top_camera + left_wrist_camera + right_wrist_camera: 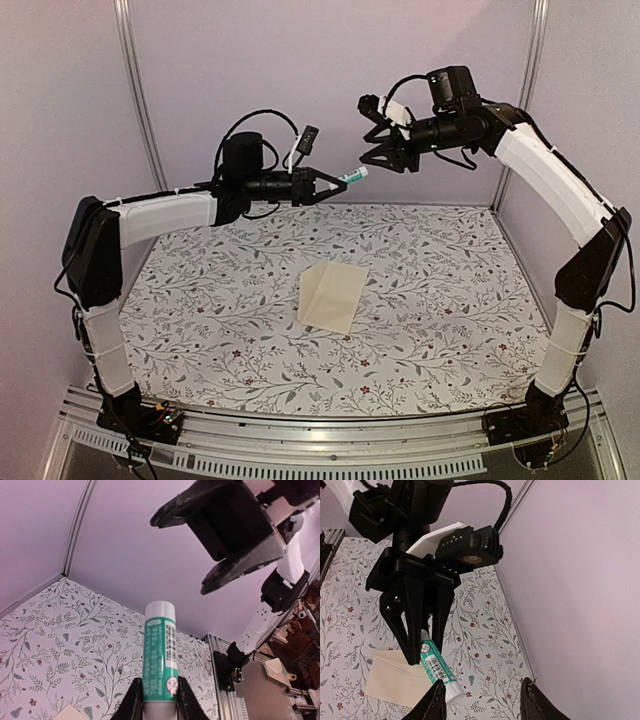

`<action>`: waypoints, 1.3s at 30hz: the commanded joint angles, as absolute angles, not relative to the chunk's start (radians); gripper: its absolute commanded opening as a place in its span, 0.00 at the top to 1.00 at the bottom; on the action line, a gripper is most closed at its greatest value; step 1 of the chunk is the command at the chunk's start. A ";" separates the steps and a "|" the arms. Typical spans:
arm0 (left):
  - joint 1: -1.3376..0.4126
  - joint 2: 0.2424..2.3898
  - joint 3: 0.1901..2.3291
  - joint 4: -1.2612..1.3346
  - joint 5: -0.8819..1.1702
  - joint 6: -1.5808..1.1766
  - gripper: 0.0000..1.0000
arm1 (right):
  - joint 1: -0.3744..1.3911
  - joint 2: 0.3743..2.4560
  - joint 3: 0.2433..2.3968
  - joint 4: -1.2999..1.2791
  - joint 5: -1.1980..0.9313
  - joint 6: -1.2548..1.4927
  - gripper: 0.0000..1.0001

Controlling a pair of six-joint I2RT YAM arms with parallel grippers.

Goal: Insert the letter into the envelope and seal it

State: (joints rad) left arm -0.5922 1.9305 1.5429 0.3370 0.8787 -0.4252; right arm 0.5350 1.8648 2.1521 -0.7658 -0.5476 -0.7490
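I find the left gripper (338, 181) raised over the floral-print tablecloth (200, 300), clamped on a green-and-white labelled plastic glue stick (354, 176) whose white end points outward. Below it, the plain cream paper envelope (333, 296) lies flat mid-table, apart from both arms. Its flap looks open, though I cannot confirm this. The right gripper (372, 135) hangs near the stick's tip, jaws apart and holding nothing.

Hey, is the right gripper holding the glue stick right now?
No, the glue stick is clamped in the left gripper, while the right gripper has its jaws open.
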 commanded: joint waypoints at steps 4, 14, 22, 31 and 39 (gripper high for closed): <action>-0.570 1.913 1.615 0.126 0.925 -0.370 0.95 | 0.647 1.859 2.126 -0.859 -0.229 -1.028 0.51; -0.559 1.929 1.658 0.056 0.982 -0.386 0.98 | 0.711 1.868 2.074 -0.867 -0.101 -1.159 0.54; -0.557 1.944 1.667 0.051 1.001 -0.417 0.99 | 0.733 1.869 2.055 -0.867 -0.051 -1.198 0.72; -0.547 1.936 1.655 0.092 0.959 -0.443 0.80 | 0.742 1.872 2.031 -0.806 -0.009 -1.129 0.91; -0.572 1.728 1.251 0.729 0.582 -0.561 0.53 | 0.698 1.893 2.089 -0.731 -0.148 -0.744 0.96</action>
State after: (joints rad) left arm -0.5617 1.8332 1.4002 0.3210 0.8169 -0.4850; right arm 0.7246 1.8740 2.0476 -0.7940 -0.0479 -0.9989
